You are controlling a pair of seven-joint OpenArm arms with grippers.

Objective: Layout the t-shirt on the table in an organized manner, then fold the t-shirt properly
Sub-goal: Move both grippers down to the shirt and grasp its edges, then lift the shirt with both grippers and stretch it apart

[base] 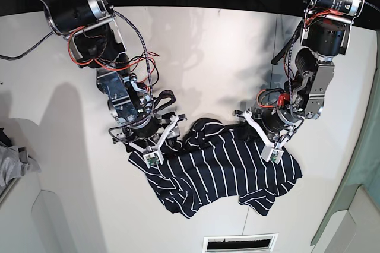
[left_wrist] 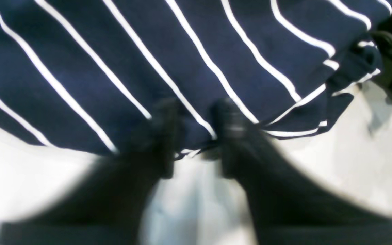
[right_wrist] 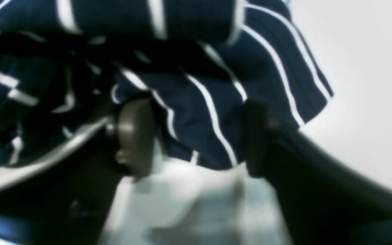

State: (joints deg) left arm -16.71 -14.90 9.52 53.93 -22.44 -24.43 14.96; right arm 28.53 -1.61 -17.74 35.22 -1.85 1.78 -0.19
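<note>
The dark navy t-shirt (base: 225,170) with thin white stripes lies crumpled on the white table (base: 208,57) near its front edge. My left gripper (base: 274,146) is at the shirt's right side. In the left wrist view the left gripper (left_wrist: 197,115) has its fingers close together, closing on the edge of the t-shirt (left_wrist: 114,51). My right gripper (base: 155,146) is at the shirt's left side. In the right wrist view the right gripper (right_wrist: 196,132) stands open, with a bunched part of the t-shirt (right_wrist: 199,102) between its wide-set fingers.
A plain grey cloth (base: 15,161) hangs at the far left edge. A slotted opening (base: 240,243) sits just below the shirt at the table's front. Both arms reach down from the back of the table. Bare white table (right_wrist: 369,68) shows beside the shirt.
</note>
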